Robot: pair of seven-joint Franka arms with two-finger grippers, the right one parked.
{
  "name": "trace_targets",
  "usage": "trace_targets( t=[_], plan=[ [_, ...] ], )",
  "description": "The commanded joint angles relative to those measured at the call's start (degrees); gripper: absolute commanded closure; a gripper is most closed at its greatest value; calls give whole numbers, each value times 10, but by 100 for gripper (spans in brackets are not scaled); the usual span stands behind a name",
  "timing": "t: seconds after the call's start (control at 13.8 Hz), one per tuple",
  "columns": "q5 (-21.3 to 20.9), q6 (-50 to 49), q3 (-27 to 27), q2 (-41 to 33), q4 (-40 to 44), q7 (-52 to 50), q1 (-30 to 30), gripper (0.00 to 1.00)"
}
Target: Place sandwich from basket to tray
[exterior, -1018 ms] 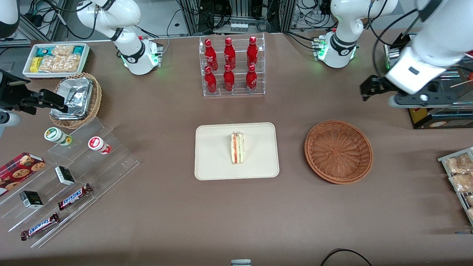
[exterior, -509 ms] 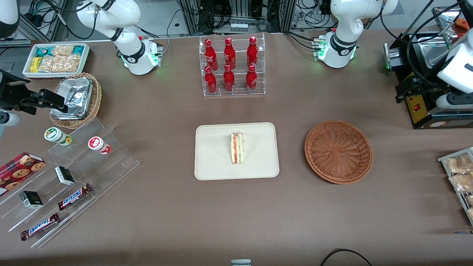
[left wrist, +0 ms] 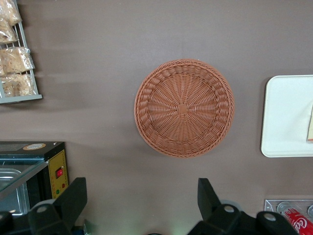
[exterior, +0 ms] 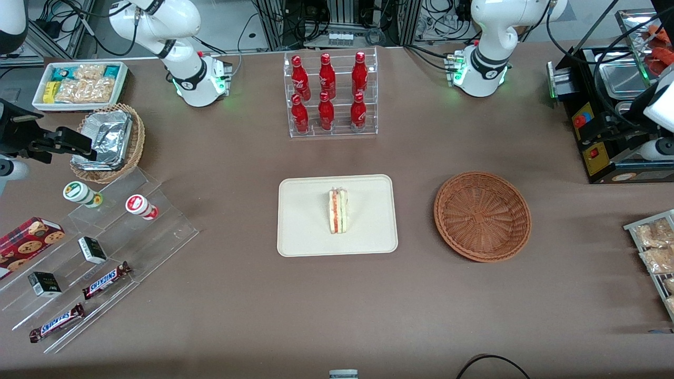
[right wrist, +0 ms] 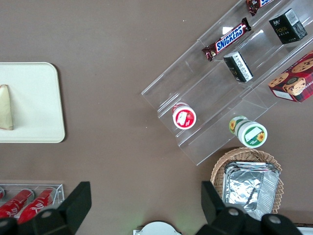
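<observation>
Table (exterior: pixel 237 295): brown cloth surface, carries everything below.

Clear stepped display stand (exterior: pixel 105 263), toward the parked arm's end: two Snickers bars (exterior: pixel 105 280), two small dark boxes (exterior: pixel 92 249), two round lidded tubs (exterior: pixel 141 206). A red cookie box (exterior: pixel 29 239) lies at its edge.

Tray (exterior: pixel 305 231): cream, flat, low rim, mid-table. Holds the sandwich (exterior: pixel 337 211), standing on its base near the tray's middle, layered cut edge with red and green showing facing up at the front camera. Nothing else on it.

Basket (exterior: pixel 482 216): reddish-brown wicker, round, beside the tray toward the working arm's end, apart from it. Bare weave inside, also seen from the left wrist camera (left wrist: pixel 184 107).

Clear bottle rack (exterior: pixel 331 95), farther from the front camera than the tray: six red bottles (exterior: pixel 326 111) in two rows of three.

Tan wicker basket (exterior: pixel 134 145): crumpled silver foil trays (exterior: pixel 105 138) inside.

White box (exterior: pixel 37 97): snack packets inside, yellowish and teal.

Wire rack (exterior: pixel 650 247) at the working arm's end: bagged snacks.

Gripper (left wrist: pixel 139 198): at the working arm's end of the table, raised well above the surface, clear of basket and tray. Fingers (left wrist: pixel 73 198) spread wide, nothing between them
</observation>
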State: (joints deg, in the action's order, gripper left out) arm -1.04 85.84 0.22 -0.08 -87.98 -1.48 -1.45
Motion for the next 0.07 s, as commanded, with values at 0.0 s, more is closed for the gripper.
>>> trace_targets(
  t=[0.0],
  plan=[
    [-3, -9, 5, 19, 32, 8, -5, 0]
  ],
)
